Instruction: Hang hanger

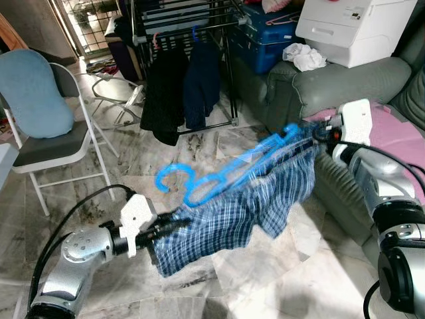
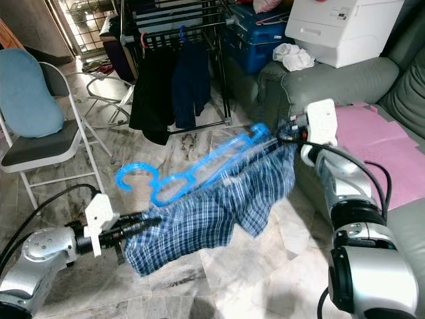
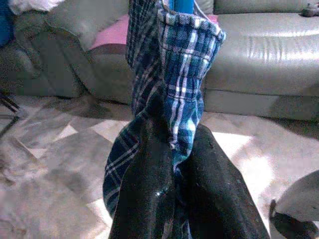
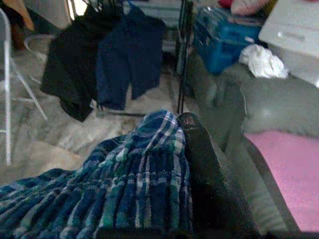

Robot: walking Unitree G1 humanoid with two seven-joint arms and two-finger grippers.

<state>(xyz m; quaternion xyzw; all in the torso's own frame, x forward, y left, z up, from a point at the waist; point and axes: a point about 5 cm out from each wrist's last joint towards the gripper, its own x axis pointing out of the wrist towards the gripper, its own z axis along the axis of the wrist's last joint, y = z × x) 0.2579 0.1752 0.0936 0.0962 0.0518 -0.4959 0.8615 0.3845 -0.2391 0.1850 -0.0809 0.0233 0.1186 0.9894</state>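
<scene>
Left gripper (image 1: 166,229), lower left, is clamping the plaid shorts (image 1: 232,216). Right gripper (image 1: 317,133), centre right, is pinching the shorts' waistband beside the blue hanger (image 1: 219,178). Drying rack (image 1: 192,26) is standing at upper centre.

Marble floor (image 1: 252,266), grey sofa (image 1: 345,83)

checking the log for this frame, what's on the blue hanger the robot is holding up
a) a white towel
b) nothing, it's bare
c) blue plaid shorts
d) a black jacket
c: blue plaid shorts hang from the blue hanger, stretched between the left end effector and the right end effector, each shut on the cloth.
</scene>
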